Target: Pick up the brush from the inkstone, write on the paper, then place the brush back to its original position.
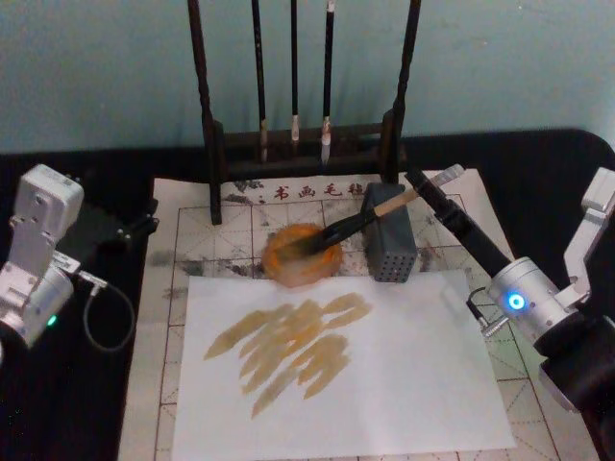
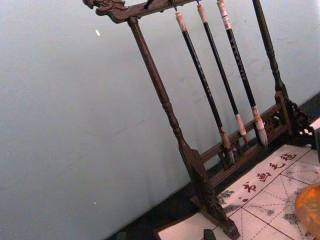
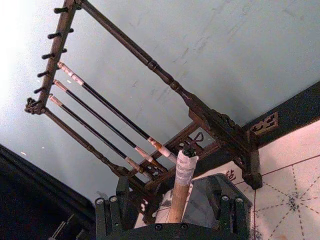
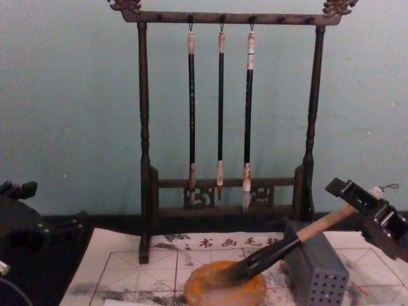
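Teal wall behind; right gripper (image 4: 357, 203) open around the brush (image 4: 280, 250), tip resting in the inkstone (image 4: 224, 288). Paper (image 1: 384, 384) is already inked.

Inkstone (image 2: 311, 209) cut by the frame edge; brush (image 3: 181, 187) tip in it.

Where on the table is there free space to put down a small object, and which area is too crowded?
Free: the white sheet right of and below the tan strokes, and the grid paper along its left edge. Crowded: between the brush rack and the sheet, where the inkstone, the brush, the grey perforated block and the right gripper are close together.
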Robot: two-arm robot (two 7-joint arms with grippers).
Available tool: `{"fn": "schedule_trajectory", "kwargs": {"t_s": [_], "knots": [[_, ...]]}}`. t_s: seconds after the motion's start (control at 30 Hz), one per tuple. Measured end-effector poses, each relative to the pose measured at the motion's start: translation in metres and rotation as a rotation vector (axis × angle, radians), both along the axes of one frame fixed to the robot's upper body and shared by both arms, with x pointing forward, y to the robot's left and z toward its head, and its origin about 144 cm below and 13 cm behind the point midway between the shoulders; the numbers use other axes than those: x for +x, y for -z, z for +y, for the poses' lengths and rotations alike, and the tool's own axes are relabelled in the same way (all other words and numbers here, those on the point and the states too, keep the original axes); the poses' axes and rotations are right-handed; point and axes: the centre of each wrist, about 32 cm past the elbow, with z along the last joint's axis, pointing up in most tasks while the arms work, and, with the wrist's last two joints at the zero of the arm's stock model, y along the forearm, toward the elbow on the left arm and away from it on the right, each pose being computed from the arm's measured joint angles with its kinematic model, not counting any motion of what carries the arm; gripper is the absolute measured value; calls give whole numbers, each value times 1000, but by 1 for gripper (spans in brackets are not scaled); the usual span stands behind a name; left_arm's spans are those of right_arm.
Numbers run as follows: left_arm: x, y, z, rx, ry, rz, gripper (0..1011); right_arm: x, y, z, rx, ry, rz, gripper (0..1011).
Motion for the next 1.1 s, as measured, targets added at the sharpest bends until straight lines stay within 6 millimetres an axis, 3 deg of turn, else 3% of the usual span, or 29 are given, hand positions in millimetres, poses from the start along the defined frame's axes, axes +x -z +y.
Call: {"fn": "schedule_trajectory", "kwargs": {"t_s": [1.1], "knots": [[0,0,0,0,0,0,1001,4,2,5,-1,34,-4,1000]]}}
